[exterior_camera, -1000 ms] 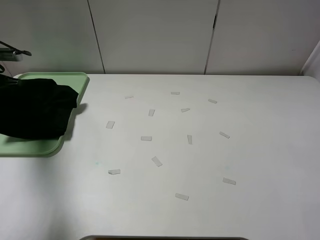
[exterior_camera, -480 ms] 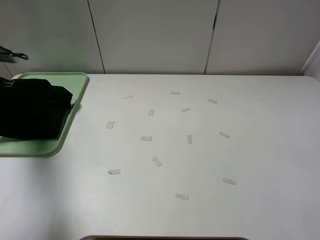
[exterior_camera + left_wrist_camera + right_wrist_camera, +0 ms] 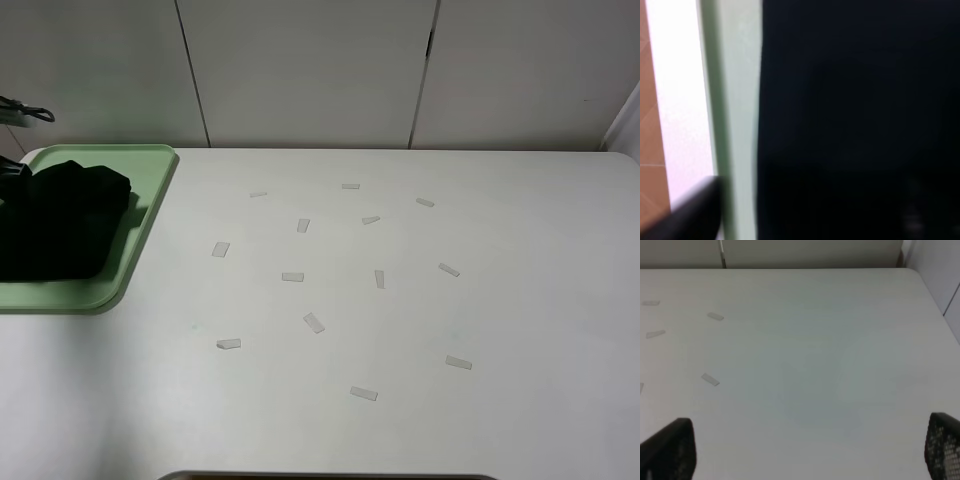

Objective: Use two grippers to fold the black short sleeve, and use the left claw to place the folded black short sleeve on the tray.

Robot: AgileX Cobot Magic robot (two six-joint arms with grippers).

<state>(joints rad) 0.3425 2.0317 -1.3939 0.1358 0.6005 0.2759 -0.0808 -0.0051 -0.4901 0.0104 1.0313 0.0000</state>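
The black short sleeve (image 3: 55, 220) lies as a folded bundle on the light-green tray (image 3: 140, 225) at the table's far left, inside the rim. In the left wrist view, black fabric (image 3: 855, 100) fills most of the picture beside the tray's rim (image 3: 735, 100). My left gripper (image 3: 805, 220) is right over the shirt. One black finger (image 3: 695, 215) stands far out to the side, and the other is lost against the dark cloth. My right gripper (image 3: 805, 450) hangs open over bare table, away from the shirt, with nothing between its fingers.
Several small pale tape strips (image 3: 292, 276) are scattered over the white table (image 3: 520, 300). Grey wall panels (image 3: 310, 70) stand behind it. A black cable (image 3: 25, 108) hangs at the far left. Brown floor (image 3: 647, 75) shows past the table's left edge.
The black shirt has drawn left and sunk lower onto the tray. The fold that overhung the tray's right rim now lies inside it.
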